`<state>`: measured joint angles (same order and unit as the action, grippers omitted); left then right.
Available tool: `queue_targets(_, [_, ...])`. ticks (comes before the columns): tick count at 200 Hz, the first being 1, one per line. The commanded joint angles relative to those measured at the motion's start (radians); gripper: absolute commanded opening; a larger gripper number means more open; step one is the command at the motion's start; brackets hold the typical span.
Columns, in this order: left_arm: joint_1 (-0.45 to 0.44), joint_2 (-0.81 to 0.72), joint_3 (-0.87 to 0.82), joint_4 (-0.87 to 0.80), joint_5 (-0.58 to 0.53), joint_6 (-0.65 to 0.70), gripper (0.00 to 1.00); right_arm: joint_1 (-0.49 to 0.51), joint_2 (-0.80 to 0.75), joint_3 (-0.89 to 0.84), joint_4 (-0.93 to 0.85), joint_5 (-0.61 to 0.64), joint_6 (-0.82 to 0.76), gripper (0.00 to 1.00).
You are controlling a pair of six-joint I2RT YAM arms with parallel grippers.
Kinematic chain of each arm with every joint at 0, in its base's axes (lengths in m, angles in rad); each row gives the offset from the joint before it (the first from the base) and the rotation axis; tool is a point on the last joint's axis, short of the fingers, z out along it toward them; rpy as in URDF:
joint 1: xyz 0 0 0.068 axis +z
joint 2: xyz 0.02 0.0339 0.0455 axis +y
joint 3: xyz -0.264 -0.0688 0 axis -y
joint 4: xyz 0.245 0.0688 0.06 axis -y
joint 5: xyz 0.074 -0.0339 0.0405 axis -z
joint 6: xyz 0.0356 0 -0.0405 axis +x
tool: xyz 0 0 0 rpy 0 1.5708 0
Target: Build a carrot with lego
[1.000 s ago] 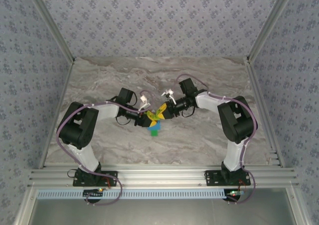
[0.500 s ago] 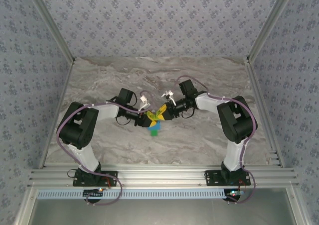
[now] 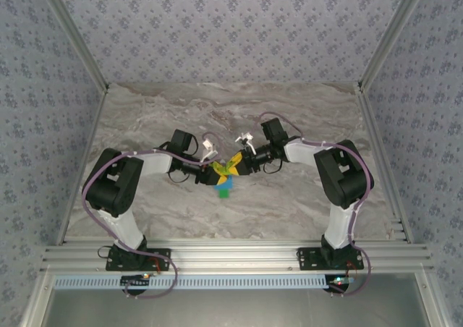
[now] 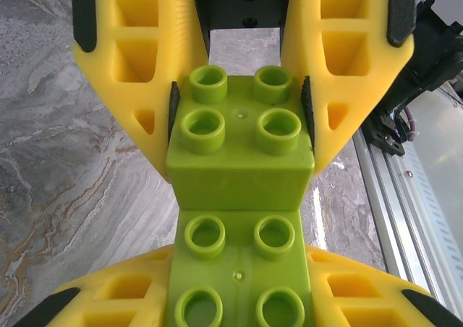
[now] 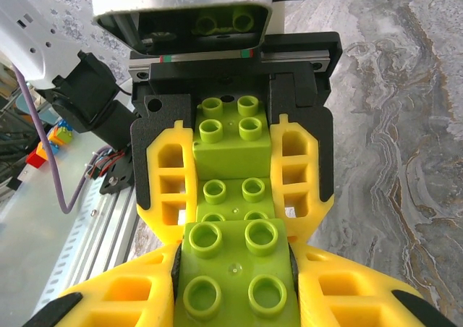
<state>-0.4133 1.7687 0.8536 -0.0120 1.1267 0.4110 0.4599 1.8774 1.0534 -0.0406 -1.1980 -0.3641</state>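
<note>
My two grippers meet tip to tip above the middle of the table. The left gripper [image 3: 215, 169] is shut on a yellow-green lego piece [image 4: 240, 265]. Seen from the right wrist, this piece [image 5: 233, 194] carries another yellow-green brick [image 5: 228, 135] at its far end. My right gripper [image 3: 237, 163] is shut on a third yellow-green brick [image 5: 233, 273], which sits pressed onto the near end of the left piece [image 4: 239, 142]. A blue and green lego stack [image 3: 225, 188] lies on the table just below the grippers.
The marble tabletop [image 3: 304, 197] is bare around the grippers. An aluminium rail [image 3: 231, 255] runs along the near edge, and frame posts stand at the sides. Small coloured blocks [image 5: 49, 145] lie beyond the rail.
The right arm's wrist has shifted very slightly. Both grippers keep their hold, with the bricks together in the same spot.
</note>
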Motion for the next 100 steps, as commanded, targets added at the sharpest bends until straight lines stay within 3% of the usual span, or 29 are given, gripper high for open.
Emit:
queue_targets(1, [0.025, -0.06, 0.011, 0.106, 0.042, -0.007, 0.1, 0.015, 0.037, -0.044, -0.09, 0.06, 0.008, 0.19])
queue_targets(82, [0.025, -0.068, 0.012, 0.102, 0.029, -0.009, 0.1, 0.01, 0.025, 0.0, -0.146, 0.045, -0.017, 0.26])
queue_targets(100, [0.024, -0.069, 0.012, 0.1, 0.026, -0.01, 0.11, 0.01, 0.022, 0.028, -0.182, 0.038, -0.037, 0.36])
